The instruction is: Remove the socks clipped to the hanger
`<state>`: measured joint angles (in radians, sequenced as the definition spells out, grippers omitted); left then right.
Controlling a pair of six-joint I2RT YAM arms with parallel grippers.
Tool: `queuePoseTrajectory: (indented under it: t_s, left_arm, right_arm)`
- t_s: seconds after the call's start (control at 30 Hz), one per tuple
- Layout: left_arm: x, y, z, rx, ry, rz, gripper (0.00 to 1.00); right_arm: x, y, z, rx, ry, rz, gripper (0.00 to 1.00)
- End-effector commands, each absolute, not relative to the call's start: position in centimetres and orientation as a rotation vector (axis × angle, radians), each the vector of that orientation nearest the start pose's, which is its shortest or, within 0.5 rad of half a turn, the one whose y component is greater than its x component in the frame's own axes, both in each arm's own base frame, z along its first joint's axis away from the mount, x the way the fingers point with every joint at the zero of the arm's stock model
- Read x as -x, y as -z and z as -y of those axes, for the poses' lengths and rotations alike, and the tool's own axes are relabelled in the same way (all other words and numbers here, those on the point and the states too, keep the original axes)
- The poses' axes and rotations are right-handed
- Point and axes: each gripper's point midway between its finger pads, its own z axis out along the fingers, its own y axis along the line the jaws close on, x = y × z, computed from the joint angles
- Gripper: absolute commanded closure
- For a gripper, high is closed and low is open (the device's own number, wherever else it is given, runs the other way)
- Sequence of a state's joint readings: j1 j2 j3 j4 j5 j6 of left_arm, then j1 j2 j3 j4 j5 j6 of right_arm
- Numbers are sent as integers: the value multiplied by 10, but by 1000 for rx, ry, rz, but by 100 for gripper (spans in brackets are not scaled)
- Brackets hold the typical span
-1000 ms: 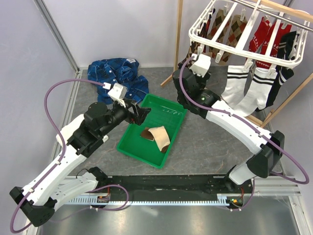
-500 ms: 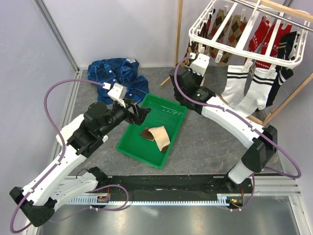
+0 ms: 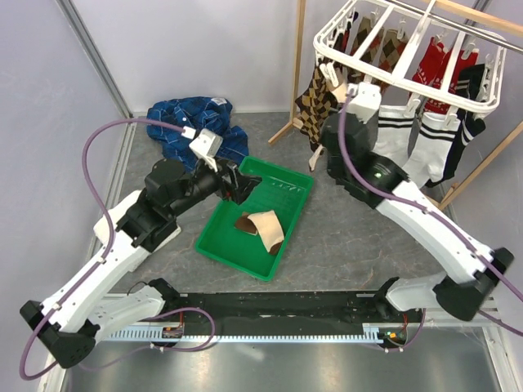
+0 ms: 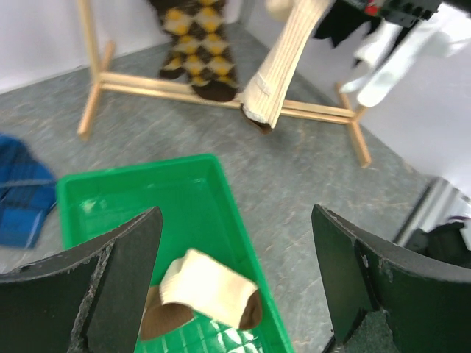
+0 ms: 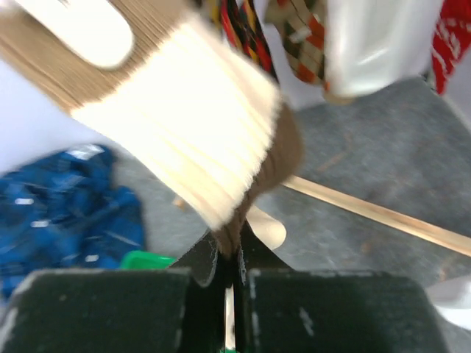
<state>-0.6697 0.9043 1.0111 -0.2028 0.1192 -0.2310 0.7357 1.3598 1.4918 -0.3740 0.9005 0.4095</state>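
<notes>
"What's just changed?"

"The right claw [image 5: 229, 254] has snapped shut; a second ago it stood wide by the near-left corner of the hanger [image 3: 325, 34]; now it pinches a brown patch of the tan sock [image 5: 184, 140], and the arm has swung rightward under the frame."

"So the sock's off?"

"Not yet, I'd say; it hangs from that same corner, just beside the argyle sock [image 3: 310, 102]; the clip is too blurred to judge, but the upper end looks held up there; the grip is made, so the pull should come next."

"And the other claw?"

"The left claw [image 4: 235, 257] gapes wide over the tray [image 3: 286, 192], holding nothing, same as before; I'd guess it waits there."

"How far along is the job?"

"Early; one tray sock [image 3: 263, 227] lies in the green tray; the rest are on the hanger."

"Which way does the tan one run?"

"Its long axis is steep, near vertical but slanted; from the left claw's side the top leans right and the brown tip [image 4: 255, 118] points down and left, towards the floor short of the tray; from the right claw's side it stretches up and away to the left."
</notes>
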Motion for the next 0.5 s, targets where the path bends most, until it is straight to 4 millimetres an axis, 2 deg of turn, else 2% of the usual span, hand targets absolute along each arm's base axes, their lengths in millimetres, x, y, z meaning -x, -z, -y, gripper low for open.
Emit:
queuePoseTrajectory:
  t_s: [0.0,0.2,0.33,0.43,0.47]
  left_arm:
    - [-248,-374,262,-560,881,-1589,11]
    - [-251,-398,299,-648,1000,-1513,11]
    - [-255,-396,323,-677,1037,-1492,10]
    - [-255,-403,340,-709,1050,-1443,9]
    - [-260,-396,346,-726,1036,-1454,9]
  right_arm:
    - [-346,-416,-172,-277,-251,-1640,100]
    - [-330,-420,-184,-236,-399,-1648,100]
    - [-323,-422,-191,-231,-483,-1654,100]
    - [-318,-424,-194,-251,-539,-1648,100]
    - [-318,-425,-195,-254,-553,-1644,100]
